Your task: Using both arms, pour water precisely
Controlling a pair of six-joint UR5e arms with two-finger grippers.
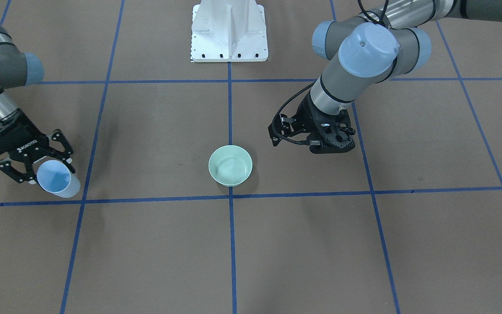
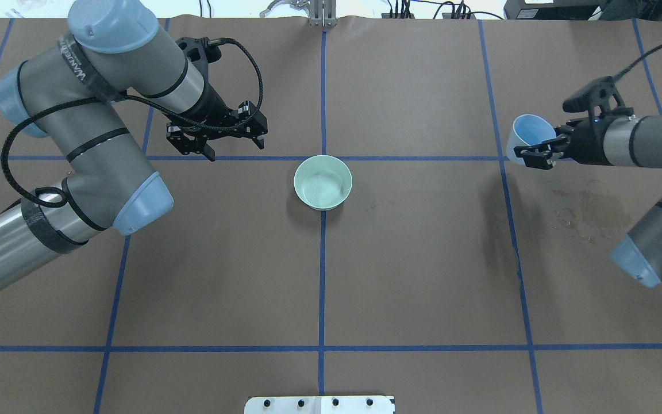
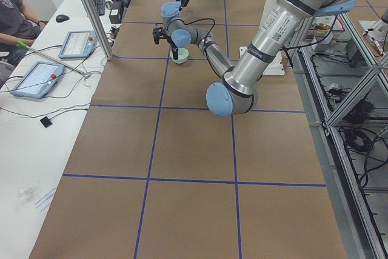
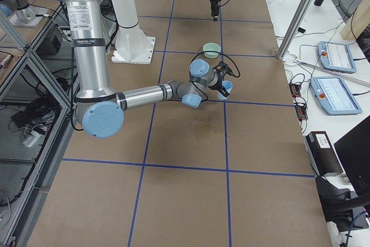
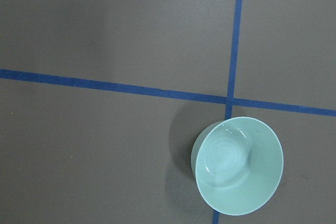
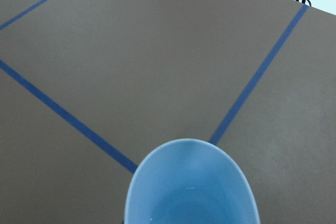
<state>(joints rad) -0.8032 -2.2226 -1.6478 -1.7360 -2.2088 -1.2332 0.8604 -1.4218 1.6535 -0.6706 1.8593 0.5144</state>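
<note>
**A:** What sits nearest me on the table (image 1: 146, 244)?

**B:** Closest to you, on your left, the right end effector (image 1: 44, 168) grips a blue cup (image 1: 55, 178). Its fingers (image 1: 61, 144) are closed against the cup's sides. The cup tilts, with its mouth turned toward you. A few tiny white glints show low inside it, and I cannot tell you whether they are liquid.

**A:** And the water?

**B:** You see the water (image 5: 223, 156) as a glossy sheen with white glints on the table by the right arm. The green bowl (image 1: 230, 165) stands on the middle blue line (image 1: 232, 244), well apart from the cup.

**A:** What is beyond that?

**B:** A little farther from you, to your right of the bowl, the left end effector (image 2: 224, 144) hangs with its fingers spread wide, holding nothing. Farthest from you stands the white pedestal (image 1: 229, 32).
</note>
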